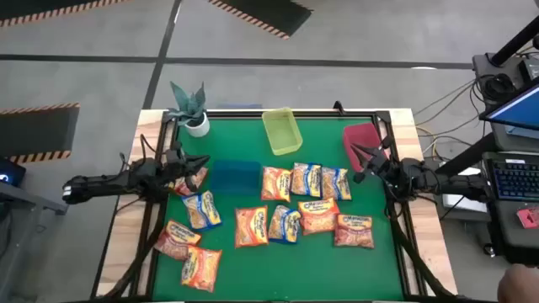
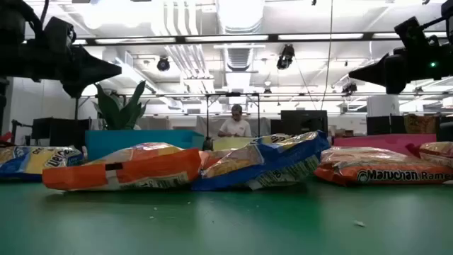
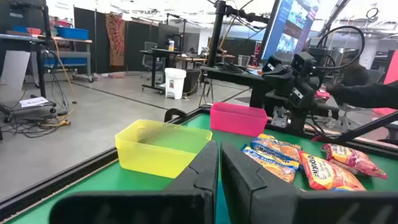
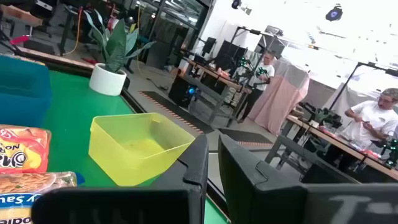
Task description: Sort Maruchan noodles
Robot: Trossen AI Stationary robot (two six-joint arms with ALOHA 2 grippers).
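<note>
Several Maruchan noodle packets (image 1: 290, 210) lie flat and scattered on the green mat, orange, red-pink and blue-edged; some overlap. In the low view the packets (image 2: 212, 166) lie in a row close to the camera. My left gripper (image 1: 202, 162) hovers shut over the mat's left side, above a packet (image 1: 187, 181) beside the blue bin. My right gripper (image 1: 354, 152) hovers shut near the red bin, right of the packet row. In the low view both the left gripper (image 2: 113, 71) and the right gripper (image 2: 357, 72) hang well above the table, holding nothing.
Three bins stand on the mat: blue (image 1: 234, 177) at centre left, yellow (image 1: 282, 131) at the far middle, red (image 1: 360, 139) at the far right. A potted plant (image 1: 192, 109) sits at the far left corner. A raised black frame (image 1: 253, 113) edges the mat. People are at work in the room behind.
</note>
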